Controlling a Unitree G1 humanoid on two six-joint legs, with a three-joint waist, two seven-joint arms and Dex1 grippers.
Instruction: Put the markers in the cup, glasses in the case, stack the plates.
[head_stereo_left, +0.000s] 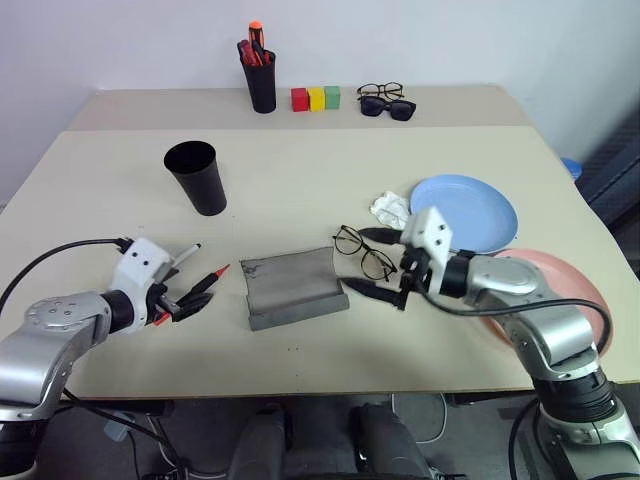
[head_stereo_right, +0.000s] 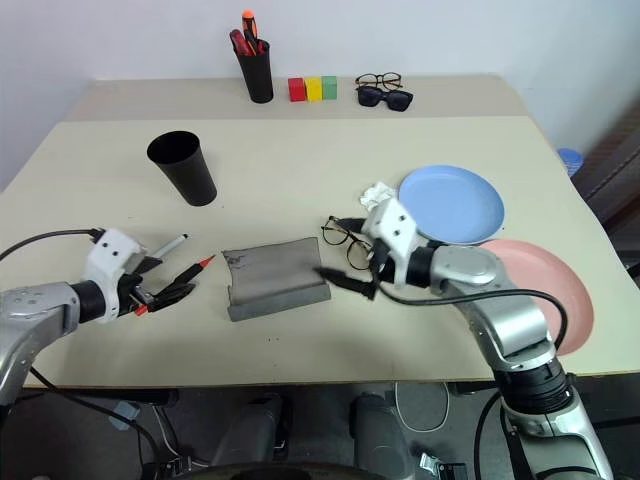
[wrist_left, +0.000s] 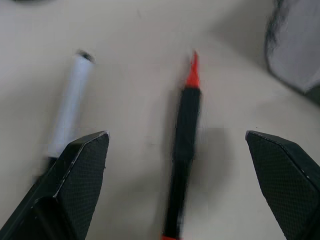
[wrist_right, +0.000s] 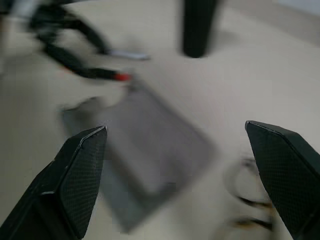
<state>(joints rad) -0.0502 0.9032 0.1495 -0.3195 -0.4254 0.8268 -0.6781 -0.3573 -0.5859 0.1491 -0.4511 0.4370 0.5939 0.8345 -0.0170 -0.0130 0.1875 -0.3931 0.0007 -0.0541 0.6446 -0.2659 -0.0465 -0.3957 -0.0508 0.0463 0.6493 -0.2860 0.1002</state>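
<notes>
Fingers of both grippers gape empty — slim red marker (wrist_left: 184, 150), felt case (head_stereo_left: 293, 287).

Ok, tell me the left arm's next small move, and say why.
Probably lower the left end effector and close on the red marker. Its jaws are open with that marker lying between them on the table, not yet gripped; the white marker lies beside it.

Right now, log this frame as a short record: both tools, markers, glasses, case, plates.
left tool: open, astride red marker
white marker: lying beside red one
right tool: open, by glasses
case: open, nothing inside
cup: upright, apart from markers
plates: blue plate and pink plate unstacked
</notes>
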